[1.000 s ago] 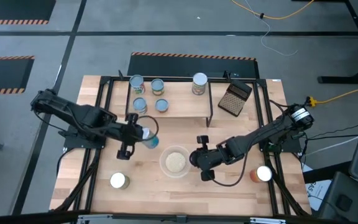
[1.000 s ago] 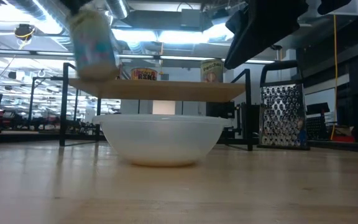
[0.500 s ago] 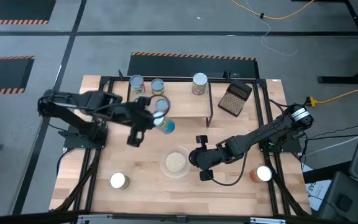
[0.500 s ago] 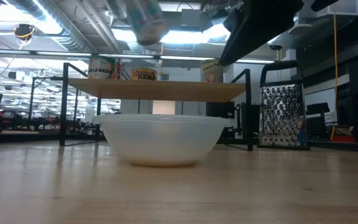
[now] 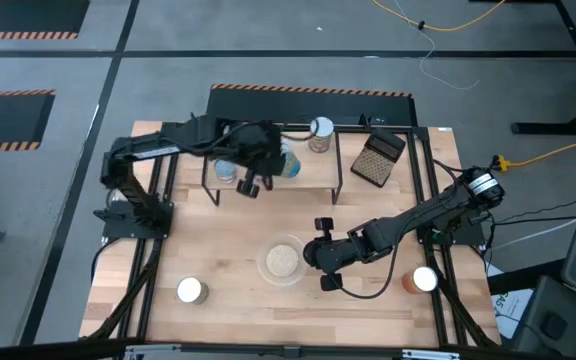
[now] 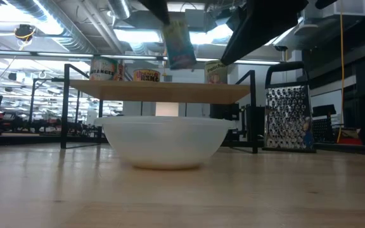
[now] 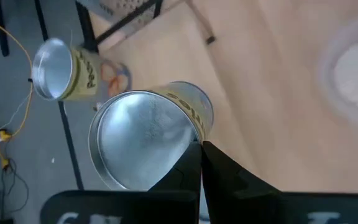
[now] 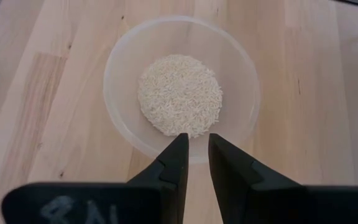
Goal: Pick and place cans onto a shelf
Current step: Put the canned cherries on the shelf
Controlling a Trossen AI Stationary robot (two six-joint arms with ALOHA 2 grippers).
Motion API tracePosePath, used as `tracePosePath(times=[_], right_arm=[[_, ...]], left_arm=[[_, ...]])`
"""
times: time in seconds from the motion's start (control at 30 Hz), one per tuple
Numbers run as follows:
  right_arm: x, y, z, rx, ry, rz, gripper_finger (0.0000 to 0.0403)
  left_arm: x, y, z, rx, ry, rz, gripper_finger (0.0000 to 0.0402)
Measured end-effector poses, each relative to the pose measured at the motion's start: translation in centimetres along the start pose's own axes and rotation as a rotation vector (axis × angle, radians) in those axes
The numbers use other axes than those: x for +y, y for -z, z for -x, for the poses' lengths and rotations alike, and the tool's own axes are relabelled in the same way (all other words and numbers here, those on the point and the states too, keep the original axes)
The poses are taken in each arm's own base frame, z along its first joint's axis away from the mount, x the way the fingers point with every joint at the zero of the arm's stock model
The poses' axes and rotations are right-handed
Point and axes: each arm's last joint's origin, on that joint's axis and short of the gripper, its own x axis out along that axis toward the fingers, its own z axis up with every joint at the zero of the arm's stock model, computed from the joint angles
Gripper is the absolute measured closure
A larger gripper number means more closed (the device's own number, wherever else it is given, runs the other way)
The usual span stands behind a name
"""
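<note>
Left gripper (image 5: 268,163), reaching over the shelf (image 5: 313,172) in the high view, is clenched on a held can (image 5: 286,164), which it carries tilted above the board; in the low view this held can (image 6: 179,43) hangs clear of the shelf (image 6: 160,92), its label blue-green with yellow. From the left wrist view the held can (image 7: 143,138) shows a bare silver end and a yellow label, pinched at its rim by the dark fingers (image 7: 219,174). Beyond it in that view stands another can (image 7: 67,70) with a silver top and an orange-marked label, which in the high view is the white-topped can (image 5: 321,132) at the shelf's far edge. Cans counted in the high view: the held one, the white-topped one, one blue-topped can (image 5: 225,171) partly hidden under the arm, a loose can (image 5: 190,291) on the table near the front left, and a red-orange can (image 5: 421,280) near the front right; others on the shelf may be hidden by the arm. Right gripper (image 5: 325,268) hovers still beside and higher than one clear bowl (image 5: 281,261) of pale grains; its fingers (image 8: 174,163) stand nearly together, grasping nothing. One dark grater (image 5: 378,158) lies right of the shelf.
</note>
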Motion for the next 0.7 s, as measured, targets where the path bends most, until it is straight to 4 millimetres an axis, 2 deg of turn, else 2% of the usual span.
tracePosePath(times=[0.17,0.3,0.47,0.7], right_arm=[[0.0,-0.1,0.0,-0.006,-0.001,-0.002,0.0336],[0.0,-0.2,0.0,-0.017,-0.003,-0.005,0.0336],[0.0,-0.2,0.0,-0.023,-0.004,-0.008,0.0336],[0.1,-0.4,0.0,-0.038,-0.006,-0.013,0.0336]], left_arm=[[2.2,1.1,-2.8,0.078,0.005,-0.009,0.0401],[3.9,2.3,-4.1,0.124,-0.001,-0.007,0.0401],[5.7,3.8,-4.8,0.15,-0.012,0.041,0.0402],[7.1,5.1,-4.8,0.12,0.019,0.086,0.0401]])
